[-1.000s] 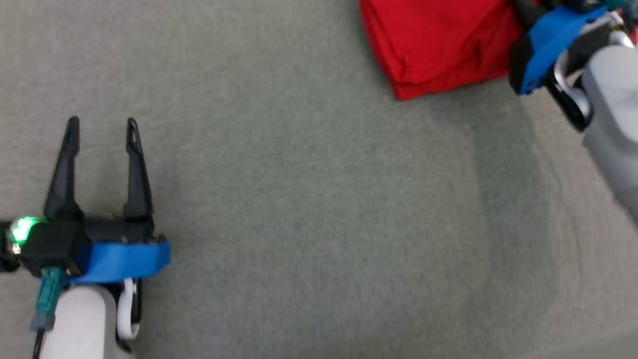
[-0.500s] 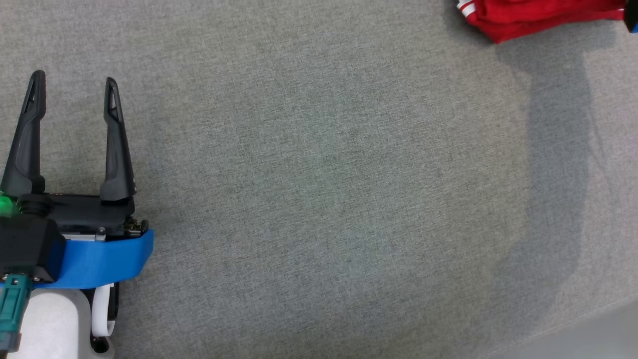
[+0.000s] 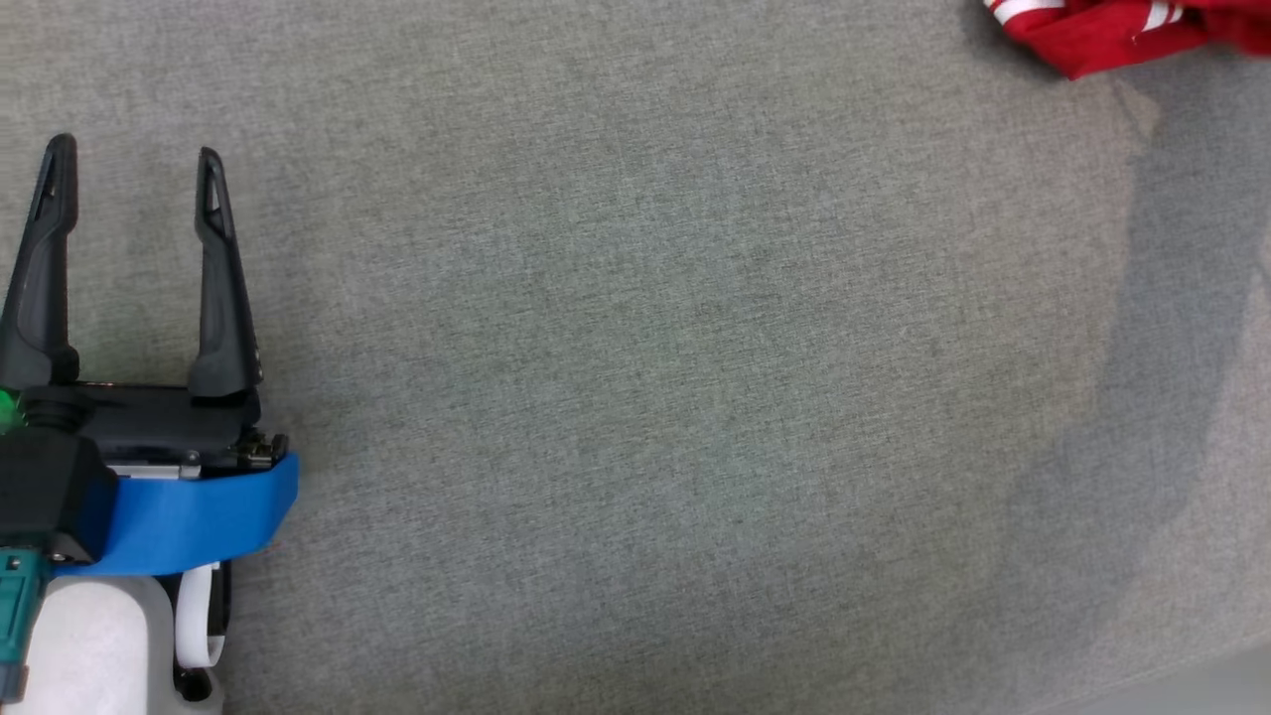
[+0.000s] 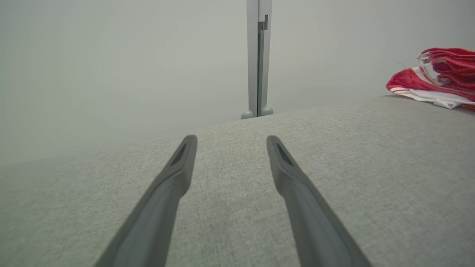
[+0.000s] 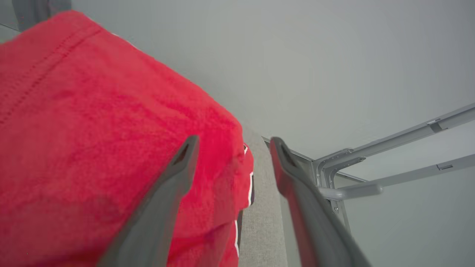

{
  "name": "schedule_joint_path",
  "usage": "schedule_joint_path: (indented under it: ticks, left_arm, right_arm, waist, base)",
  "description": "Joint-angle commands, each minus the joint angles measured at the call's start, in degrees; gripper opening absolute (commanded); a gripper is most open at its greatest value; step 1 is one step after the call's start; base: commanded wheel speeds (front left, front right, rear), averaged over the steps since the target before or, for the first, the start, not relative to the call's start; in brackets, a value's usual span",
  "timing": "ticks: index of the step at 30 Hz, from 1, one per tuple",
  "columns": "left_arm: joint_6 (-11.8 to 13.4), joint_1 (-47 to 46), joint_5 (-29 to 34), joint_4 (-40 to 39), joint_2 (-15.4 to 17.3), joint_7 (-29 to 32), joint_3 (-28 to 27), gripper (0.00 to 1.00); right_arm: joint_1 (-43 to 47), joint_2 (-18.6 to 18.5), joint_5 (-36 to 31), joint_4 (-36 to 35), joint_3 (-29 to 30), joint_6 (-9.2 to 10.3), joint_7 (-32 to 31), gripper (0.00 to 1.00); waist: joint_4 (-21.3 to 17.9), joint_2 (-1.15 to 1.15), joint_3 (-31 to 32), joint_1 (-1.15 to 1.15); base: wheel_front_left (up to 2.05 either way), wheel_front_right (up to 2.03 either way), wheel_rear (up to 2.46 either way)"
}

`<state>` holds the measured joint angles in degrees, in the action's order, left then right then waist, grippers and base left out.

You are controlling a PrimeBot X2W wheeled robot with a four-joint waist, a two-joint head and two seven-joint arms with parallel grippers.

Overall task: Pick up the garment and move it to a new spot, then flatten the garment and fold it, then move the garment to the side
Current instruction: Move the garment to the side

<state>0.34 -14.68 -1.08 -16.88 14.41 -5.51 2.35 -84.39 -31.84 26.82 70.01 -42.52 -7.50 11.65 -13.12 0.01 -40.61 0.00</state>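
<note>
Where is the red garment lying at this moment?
The red garment lies at the top right corner of the head view, on the grey surface, far from the left gripper at the lower left.

A: We see a red garment (image 3: 1102, 45) with white stripes.
B: And we see speckled grey cloth (image 3: 635, 348), a black left gripper (image 3: 134, 151), and its bright blue band (image 3: 189, 521).

The head camera has swung, so the folded red garment (image 3: 1112, 35) now lies as a narrow strip in the top right corner of the head view, with its white stripes (image 3: 1015, 10) turned up. The right gripper (image 5: 233, 141), clamped on the cloth a second ago, now spreads its fingers wide, and the garment lies free beside them.
</note>
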Motion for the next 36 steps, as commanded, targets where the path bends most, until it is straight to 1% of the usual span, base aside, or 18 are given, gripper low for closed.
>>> schedule_joint_path:
  ticks: [1, 5, 7, 8, 11, 16, 19, 22, 29, 36]
  left_arm:
    - [0.4, -1.2, -0.4, 0.5, 0.1, -0.5, -0.3, 1.00]
    - [0.8, -0.2, -1.0, 2.6, -0.5, -1.9, -0.3, 1.00]
    - [1.1, 0.7, -1.6, 4.1, -0.8, -2.7, -0.5, 1.00]
    - [1.3, 1.1, -1.9, 4.8, -0.9, -3.1, -0.7, 1.00]
    - [1.6, 2.5, -2.9, 7.0, -1.4, -4.3, -1.1, 1.00]
    - [2.3, 5.2, -4.4, 10.3, -2.5, -6.0, -1.5, 1.00]
    - [2.5, 6.9, -5.3, 12.4, -3.2, -6.8, -1.5, 1.00]
    - [2.3, 8.6, -6.2, 14.3, -3.6, -7.4, -1.4, 1.00]
    - [1.5, 10.9, -7.4, 18.5, -4.6, -8.5, -0.6, 1.00]
    - [1.2, 11.9, -8.1, 22.6, -5.3, -9.0, 0.1, 1.00]
  right_arm:
    - [-1.2, 0.6, -0.7, 0.8, 0.5, 0.00, 0.9, 1.00]
    - [-0.7, 1.6, -1.8, 2.0, 1.9, 0.00, 2.8, 1.00]
    - [0.3, 2.5, -1.7, 1.4, 3.1, 0.00, 3.3, 1.00]
    - [1.0, 2.8, -1.7, 0.5, 3.7, 0.00, 3.5, 1.00]
    - [3.8, 2.9, -2.6, -5.4, 7.0, 0.00, 3.6, 1.00]
    - [12.8, 5.8, -5.4, -16.0, 14.1, 0.00, 3.6, 1.00]
    - [20.0, 8.6, -7.0, -21.7, 18.2, 0.00, 3.6, 1.00]
    - [26.7, 11.7, -9.0, -26.6, 20.8, 0.00, 3.6, 1.00]
    - [41.3, 18.4, -11.8, -34.7, 26.6, 0.00, 3.6, 1.00]
    - [54.4, 22.4, -14.8, -41.0, 32.2, 0.00, 3.6, 1.00]
  waist:
    - [0.2, -0.01, 0.3, 0.00]
    - [0.9, -0.01, 2.6, 0.00]
    - [1.3, -0.01, 4.5, 0.00]
    - [1.5, -0.01, 5.4, 0.00]
    - [2.3, -0.01, 8.4, 0.00]
    - [3.9, -0.01, 13.8, 0.00]
    - [5.1, -0.01, 17.1, 0.00]
    - [6.2, -0.01, 19.8, 0.00]
    - [9.0, -0.01, 24.9, 0.00]
    - [10.8, -0.01, 28.9, 0.00]
  base:
    - [0.00, 0.00, 0.00]
    - [0.00, 0.00, 0.00]
    - [0.00, 0.00, 0.00]
    - [0.00, 0.00, 0.00]
    - [0.00, 0.00, 0.00]
    - [0.00, 0.00, 0.00]
    - [0.00, 0.00, 0.00]
    - [0.00, 0.00, 0.00]
    - [0.00, 0.00, 0.00]
    - [0.00, 0.00, 0.00]
